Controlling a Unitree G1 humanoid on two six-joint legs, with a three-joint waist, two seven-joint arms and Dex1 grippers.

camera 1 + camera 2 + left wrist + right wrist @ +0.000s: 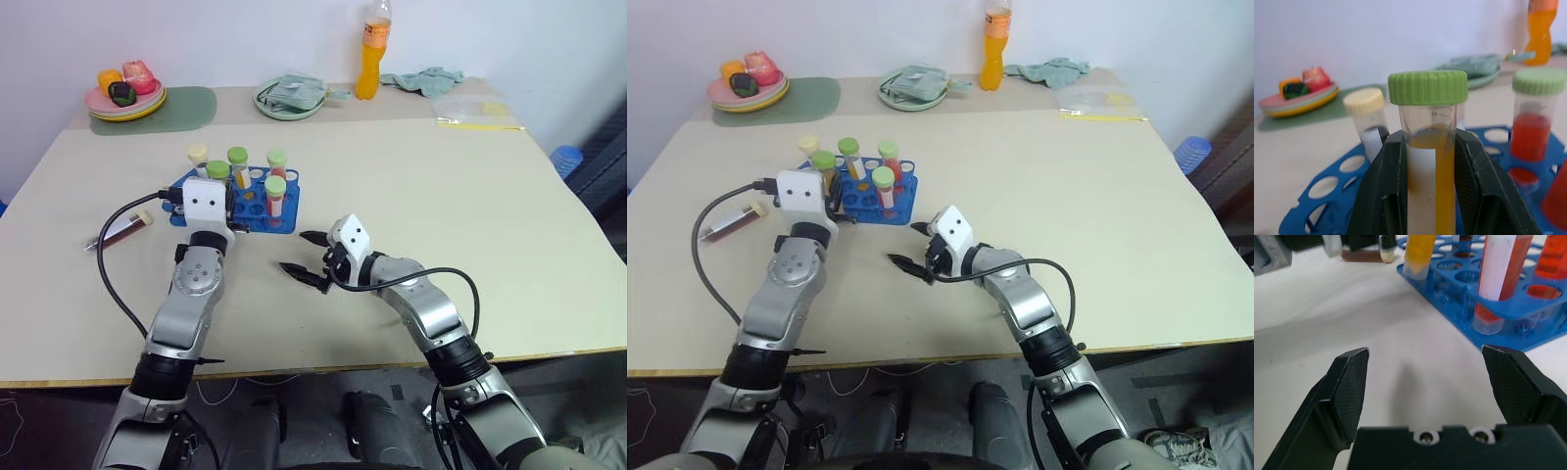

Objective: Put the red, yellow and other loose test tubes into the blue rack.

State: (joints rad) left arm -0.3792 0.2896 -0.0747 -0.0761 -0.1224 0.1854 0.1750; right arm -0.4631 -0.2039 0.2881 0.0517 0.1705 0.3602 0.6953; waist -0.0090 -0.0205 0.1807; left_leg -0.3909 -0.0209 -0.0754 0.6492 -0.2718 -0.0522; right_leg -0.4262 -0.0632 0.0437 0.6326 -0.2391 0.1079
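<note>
Two black fingers [1385, 196] of the left gripper [1430, 191] clench the yellow tube [1429, 147] over the blue rack [279, 217]; right gripper [306, 253] released at its 5 o'clock.

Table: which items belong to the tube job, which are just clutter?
Job:
- yellow tube, in left gripper
- maroon tube, lying loose
- blue rack

Clutter:
- orange bottle
- fruit plate
- green mat
- cloth

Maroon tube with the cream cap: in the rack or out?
Out. The maroon tube lies flat on the table, apart from the blue rack.
</note>
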